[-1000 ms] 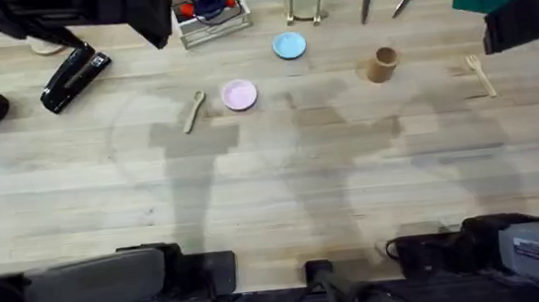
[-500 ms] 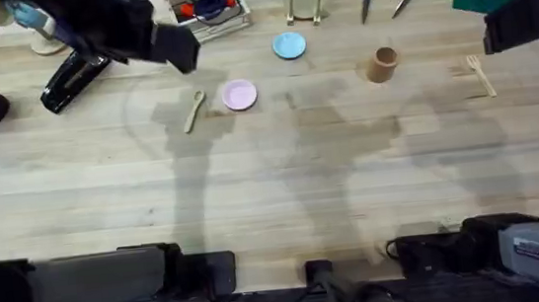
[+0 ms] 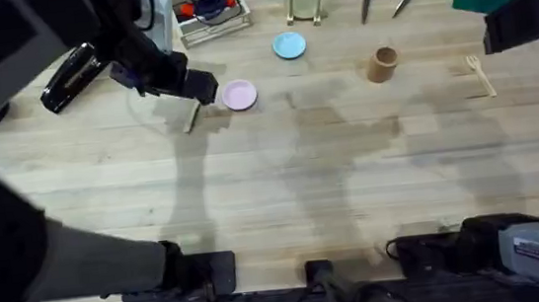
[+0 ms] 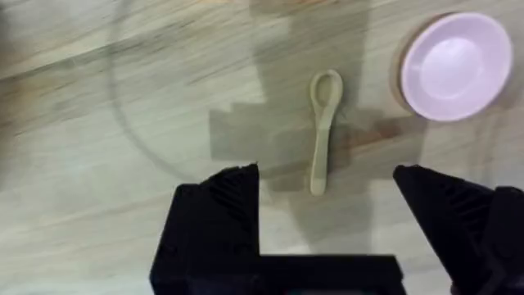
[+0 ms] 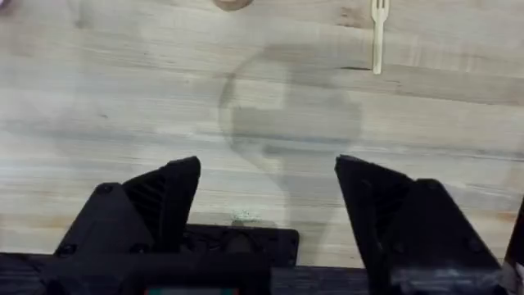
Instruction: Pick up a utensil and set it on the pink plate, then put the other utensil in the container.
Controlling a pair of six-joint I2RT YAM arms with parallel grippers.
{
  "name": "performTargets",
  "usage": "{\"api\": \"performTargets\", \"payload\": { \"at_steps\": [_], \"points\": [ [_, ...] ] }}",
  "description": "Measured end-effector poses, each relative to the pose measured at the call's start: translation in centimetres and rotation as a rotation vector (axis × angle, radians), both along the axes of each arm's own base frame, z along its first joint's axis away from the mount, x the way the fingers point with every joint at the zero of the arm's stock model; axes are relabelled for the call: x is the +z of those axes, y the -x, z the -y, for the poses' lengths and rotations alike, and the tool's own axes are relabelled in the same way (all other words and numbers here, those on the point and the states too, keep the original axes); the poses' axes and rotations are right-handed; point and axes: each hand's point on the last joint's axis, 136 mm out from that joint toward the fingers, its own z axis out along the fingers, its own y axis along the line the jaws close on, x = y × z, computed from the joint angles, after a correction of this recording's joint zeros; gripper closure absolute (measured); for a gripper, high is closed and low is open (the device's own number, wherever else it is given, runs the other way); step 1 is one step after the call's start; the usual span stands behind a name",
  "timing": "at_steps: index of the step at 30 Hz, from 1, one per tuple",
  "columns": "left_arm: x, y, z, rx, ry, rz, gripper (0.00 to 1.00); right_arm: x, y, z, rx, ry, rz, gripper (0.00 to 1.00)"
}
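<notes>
Utensil (image 4: 322, 127): lies flat on the table (image 3: 283, 189), just left of the pink plate and apart from it. Long axis runs near-left to far-right in the overhead view; the rounded bowl end points far, towards the plate's left edge, the handle end points near.
Pink plate (image 3: 239, 95): far centre-left of the table, nothing on it.
Left gripper (image 4: 327, 184): fingers spread wide, holding nothing, poised above the utensil; in the left wrist view the handle end lies between the two fingers. In the overhead view the arm hides the bowl end of the utensil, with most of the handle showing.
Other utensil (image 3: 480, 75): far right of the table, well apart from the plate. Long axis runs near to far with a slight slant; tines point far.
Container (image 3: 381, 63): upright, left of the fork, between it and the plate.
Right gripper (image 5: 268, 192): fingers wide apart, holding nothing, over bare wood near the fork.
Light blue plate (image 3: 289, 45): beyond the pink plate, slightly right.
</notes>
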Motion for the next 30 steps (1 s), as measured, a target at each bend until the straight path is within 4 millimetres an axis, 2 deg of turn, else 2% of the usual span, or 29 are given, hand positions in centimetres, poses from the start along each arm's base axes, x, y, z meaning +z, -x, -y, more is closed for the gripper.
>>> {"api": "performTargets", "payload": {
  "at_steps": [8,14,19,23,24,25,26,28,30],
  "points": [
    [-3.9,-1.1,0.0,0.000,0.000,-0.062,0.007,0.0,0.0,0.0,0.000,0.000,0.000,0.007],
    [-4.8,-1.9,0.0,0.000,0.000,-0.049,0.008,0.0,0.0,0.0,0.000,0.000,0.000,0.007],
    [-5.8,-1.8,0.0,0.000,0.003,-0.079,0.007,0.0,0.0,0.0,0.000,0.000,0.000,0.007],
    [-5.9,-1.8,0.1,-0.001,0.003,-0.079,0.006,0.0,0.0,0.0,0.000,0.000,0.000,0.006],
    [-5.9,-1.8,0.1,0.000,0.004,-0.079,0.035,0.0,0.0,0.0,0.000,0.000,0.000,0.007],
    [-5.9,-1.8,0.1,0.000,0.005,-0.078,0.127,0.0,0.0,0.0,0.000,0.000,0.000,0.007],
    [-5.9,-1.8,0.1,-0.004,0.005,-0.078,0.240,0.0,0.0,0.0,0.000,0.000,0.000,0.007],
    [-5.9,-1.8,0.2,-0.006,0.007,-0.078,0.540,0.0,0.0,0.0,0.000,0.000,0.000,0.007],
    [-5.9,-1.8,0.3,-0.010,0.008,-0.080,0.753,0.0,0.0,0.0,0.000,0.000,0.000,0.006]
  ]
}}
